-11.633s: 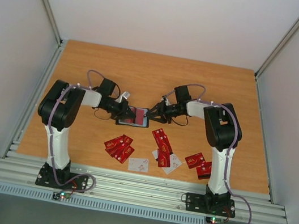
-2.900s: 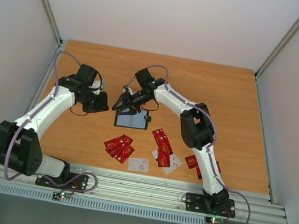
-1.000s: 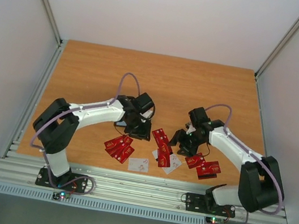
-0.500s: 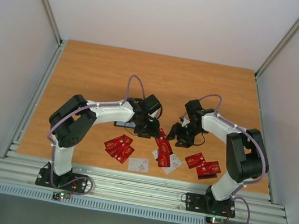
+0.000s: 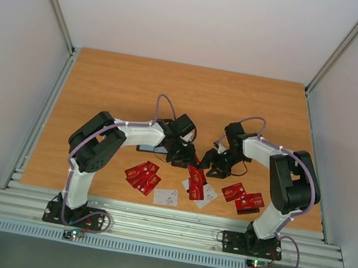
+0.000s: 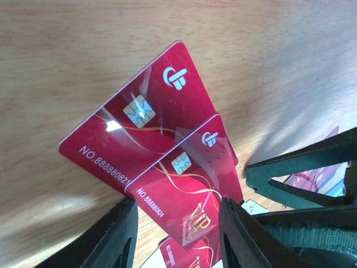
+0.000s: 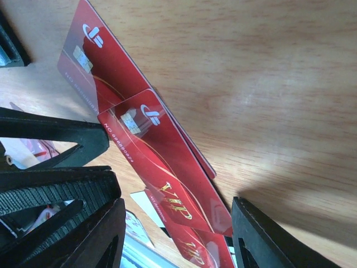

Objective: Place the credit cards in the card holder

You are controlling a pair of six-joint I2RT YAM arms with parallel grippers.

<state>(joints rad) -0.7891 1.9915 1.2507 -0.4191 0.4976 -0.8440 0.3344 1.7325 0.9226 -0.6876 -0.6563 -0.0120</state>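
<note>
A short stack of red credit cards (image 5: 194, 173) lies at the table's middle front, fanned out in the left wrist view (image 6: 150, 128) and the right wrist view (image 7: 150, 139). My left gripper (image 5: 185, 157) comes at the stack from the left and stands open, its fingers (image 6: 114, 234) either side of the top card's end. My right gripper (image 5: 211, 162) faces it from the right, also open, straddling the same cards (image 7: 178, 234). Neither gripper holds anything. The black card holder (image 5: 143, 148) lies behind the left forearm, mostly hidden.
More red cards lie in a pile at the front left (image 5: 142, 175) and another at the front right (image 5: 242, 198). White cards (image 5: 166, 196) and mixed cards (image 5: 201, 191) lie near the table's front edge. The two grippers' fingertips are close together.
The left gripper has slid right from the card holder to the middle stack. The right gripper has moved right and toward the front, to that stack.
</note>
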